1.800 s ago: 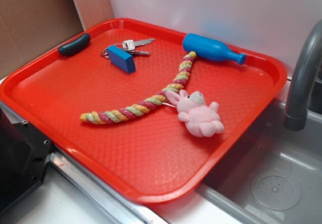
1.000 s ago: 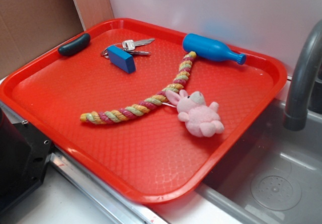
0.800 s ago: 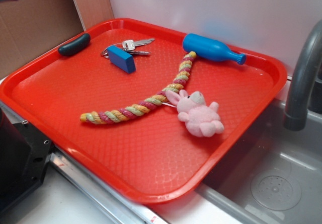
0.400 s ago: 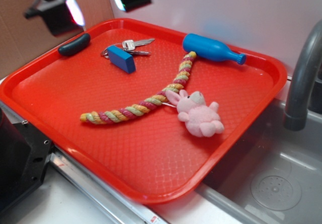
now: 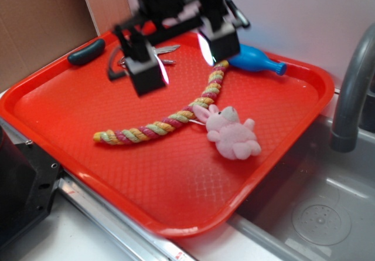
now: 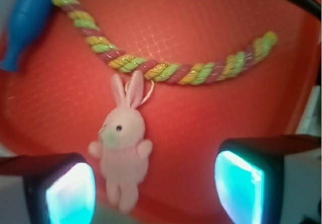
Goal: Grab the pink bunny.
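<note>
Tray (image 5: 70, 138) first: one big red plastic one, and everything sits on it. One pink bunny (image 5: 230, 133), one braided rope (image 5: 170, 119) in pink, yellow and green, one blue bottle-shaped toy (image 5: 258, 61), one dark oblong thing (image 5: 86, 51) at the far left corner, and what looks like a set of keys (image 5: 166, 50) mostly hidden behind the arm, so no count on those. One grey faucet (image 5: 351, 91) stands off the tray's right side over a metal sink (image 5: 316, 214).

The bunny lies on its back right of the tray's centre, toward the right rim, ears touching the middle of the rope. In the wrist view the bunny (image 6: 122, 143) has its ears (image 6: 127, 89) up against the rope (image 6: 166, 70), with the blue toy (image 6: 25, 20) at the far left.

The gripper (image 5: 179, 58) hangs high above the tray, near the bunny, with the rope off to one side. Its jaws are spread wide with nothing between them, touching nothing. The frame is motion-blurred there, so exact height is hard to judge. From the wrist camera the two fingers (image 6: 65, 191) frame the near edge of the picture, with the bunny's legs between them.
</note>
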You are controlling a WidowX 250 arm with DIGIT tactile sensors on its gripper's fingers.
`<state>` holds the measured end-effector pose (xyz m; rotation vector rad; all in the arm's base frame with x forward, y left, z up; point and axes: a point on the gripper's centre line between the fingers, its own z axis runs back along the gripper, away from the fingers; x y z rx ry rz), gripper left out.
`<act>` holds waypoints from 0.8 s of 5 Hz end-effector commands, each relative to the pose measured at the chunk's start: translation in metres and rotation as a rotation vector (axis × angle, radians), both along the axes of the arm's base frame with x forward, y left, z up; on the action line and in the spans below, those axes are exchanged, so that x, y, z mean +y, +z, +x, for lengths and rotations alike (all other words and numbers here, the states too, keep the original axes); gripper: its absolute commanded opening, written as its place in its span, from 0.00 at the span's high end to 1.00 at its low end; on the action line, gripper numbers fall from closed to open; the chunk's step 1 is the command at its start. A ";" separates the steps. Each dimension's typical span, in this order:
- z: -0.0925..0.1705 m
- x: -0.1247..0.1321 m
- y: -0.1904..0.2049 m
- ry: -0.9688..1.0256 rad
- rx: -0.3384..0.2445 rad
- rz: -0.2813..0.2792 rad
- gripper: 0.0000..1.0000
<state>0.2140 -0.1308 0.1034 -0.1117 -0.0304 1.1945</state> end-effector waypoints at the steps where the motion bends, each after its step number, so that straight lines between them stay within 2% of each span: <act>1: 0.036 -0.012 -0.046 0.004 0.015 0.081 0.00; 2: 0.041 -0.019 -0.065 -0.025 0.032 0.109 0.00; 3: 0.039 -0.019 -0.070 -0.019 0.041 0.119 0.76; 4: 0.035 -0.019 -0.073 -0.008 0.041 0.124 1.00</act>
